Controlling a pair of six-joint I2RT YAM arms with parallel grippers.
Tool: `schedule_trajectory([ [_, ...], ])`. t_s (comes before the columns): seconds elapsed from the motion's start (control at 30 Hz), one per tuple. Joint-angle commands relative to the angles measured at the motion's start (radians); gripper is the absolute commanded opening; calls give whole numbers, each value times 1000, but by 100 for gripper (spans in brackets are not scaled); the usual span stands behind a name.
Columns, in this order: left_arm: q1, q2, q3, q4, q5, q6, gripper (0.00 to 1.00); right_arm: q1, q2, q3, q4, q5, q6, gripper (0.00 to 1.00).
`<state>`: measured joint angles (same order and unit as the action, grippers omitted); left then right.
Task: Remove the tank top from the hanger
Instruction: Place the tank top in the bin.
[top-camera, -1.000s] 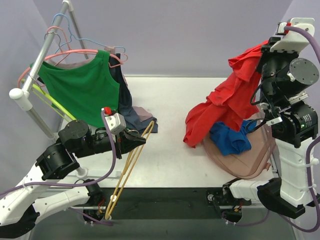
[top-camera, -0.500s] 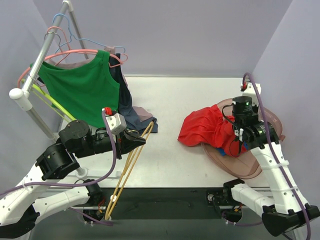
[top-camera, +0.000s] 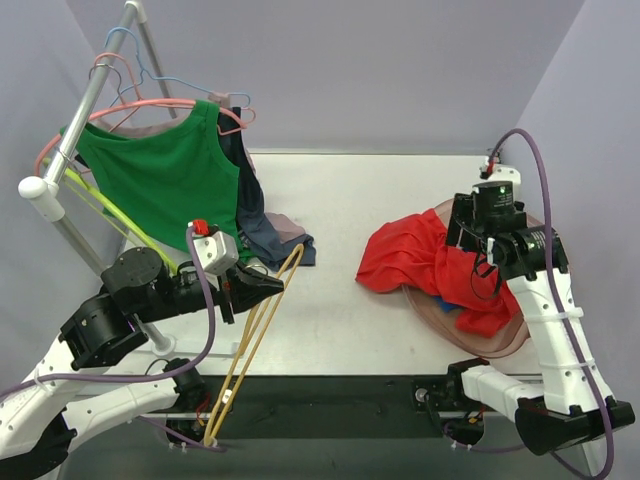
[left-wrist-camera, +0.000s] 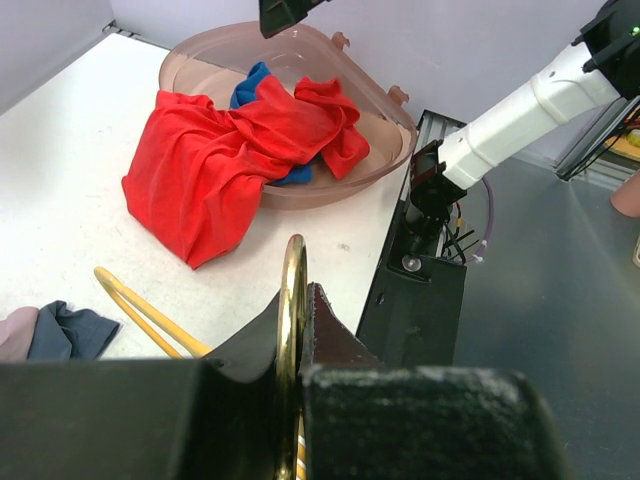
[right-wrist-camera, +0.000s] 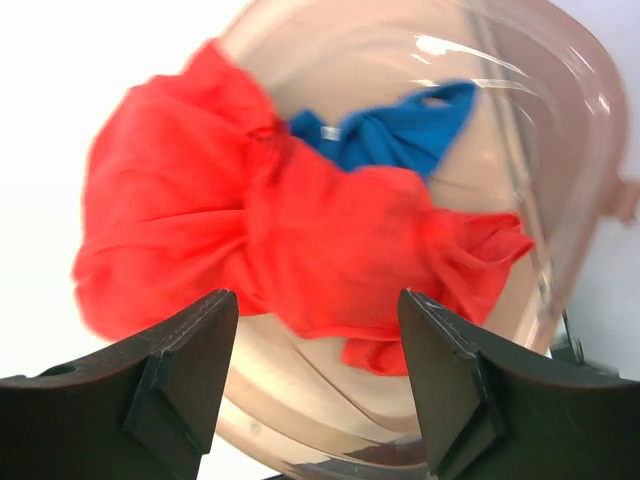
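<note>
red tank top (right-wrist-camera: 300, 240) draped over basin (right-wrist-camera: 560, 150)

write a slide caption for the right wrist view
Open right end effector above the red tank top, lying half in the pink tub over a blue garment, half on the table.

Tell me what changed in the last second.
The right hand swung down from high up, laid the red tank top across the rim of the pink tub and let go; it now hovers open above it. The left hand drew back slightly, still shut on the yellow hanger. The green top on the rack stayed put.
</note>
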<state>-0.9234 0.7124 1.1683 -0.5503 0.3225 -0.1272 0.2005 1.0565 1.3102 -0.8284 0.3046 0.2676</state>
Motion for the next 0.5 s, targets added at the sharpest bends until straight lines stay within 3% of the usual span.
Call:
schedule_trajectory([
  [0.0,-3,-10,10,21,4,-14,0,110,48,72,-46,-133,-120,67],
  [0.13,-3,-11,11,20,9,-11,0,244,123,70,-17,-211,-287,68],
  [0.47,-3,-47,-12,41,38,-32,0,445,410,138,-18,-139,-556,78],
])
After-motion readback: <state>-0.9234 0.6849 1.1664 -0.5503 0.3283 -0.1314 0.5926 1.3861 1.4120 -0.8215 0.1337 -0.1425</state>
